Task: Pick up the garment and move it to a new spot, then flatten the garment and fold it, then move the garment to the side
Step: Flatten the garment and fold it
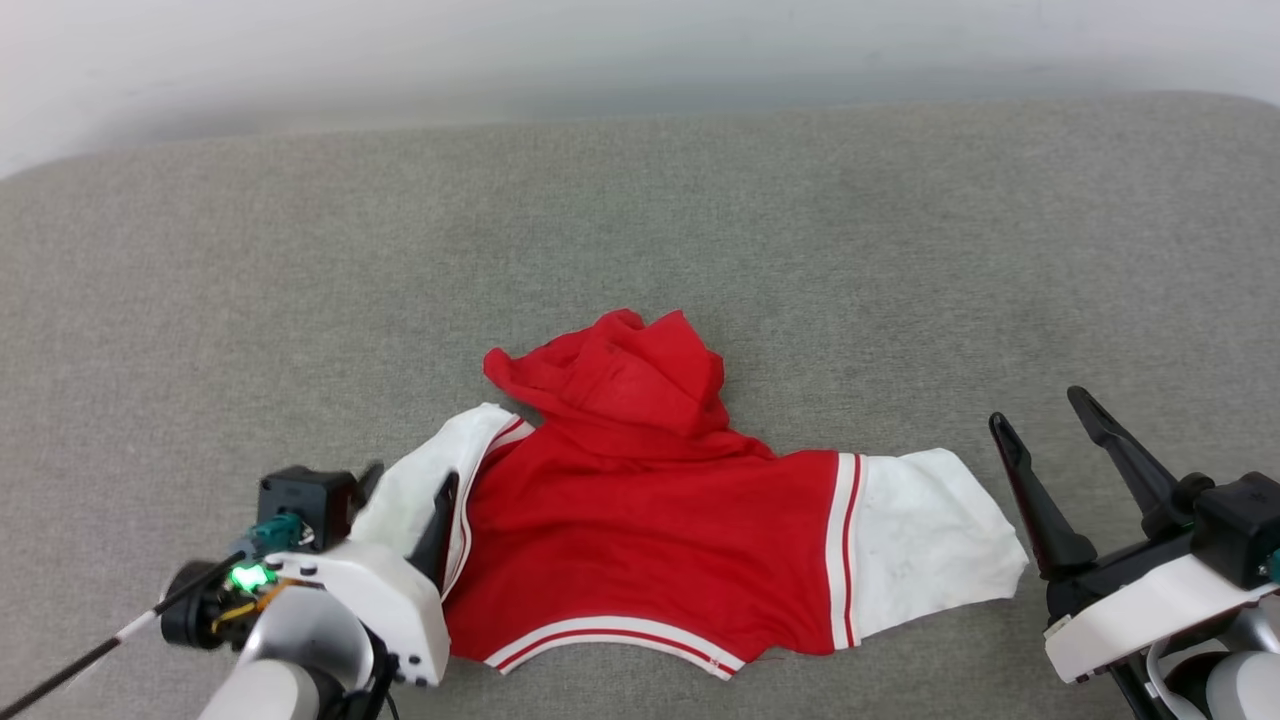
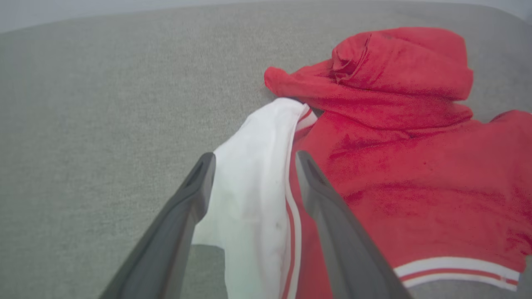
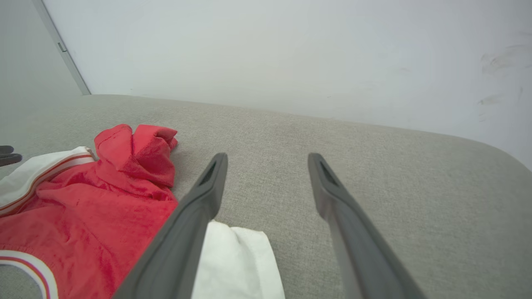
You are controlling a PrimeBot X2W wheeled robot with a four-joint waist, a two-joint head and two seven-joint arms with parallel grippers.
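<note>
**Left end effector (image 1: 410, 482), two long dark fingers on a white wrist, open astride a sleeve of the bright red thin-fabric garment (image 1: 650, 510) with white sleeves**

Head view: nearest the camera, at the lower left, the left end effector has its fingers parted, with the garment's left white sleeve lying between them. A small green light (image 1: 245, 577) glows on its wrist. The one garment lies near the front of the grey fabric-covered tabletop (image 1: 200, 300), its body spread fairly flat. Both white sleeves show, one at each side. Its far red part is bunched into a rumpled heap. White trim carrying red stripes runs along the near edge and along both sleeve seams. At the lower right the right end effector (image 1: 1037, 408), a second pair of long dark fingers, is open and holds nothing, just beside the right sleeve without touching it.

Left wrist view: both fingers rise from the bottom edge and flank the white sleeve. A red stripe in the white trim runs up beside the right-hand finger. Faint grey smudges mark the white cloth here, closer than in the head view. The red heap sits at the upper right.

Right wrist view: the parted fingers frame bare grey tabletop. The edge of the white right sleeve lies by the left-hand finger. Behind stands a pale wall (image 3: 291, 50). Dark fingertips of the other arm show at the far left edge.
</note>
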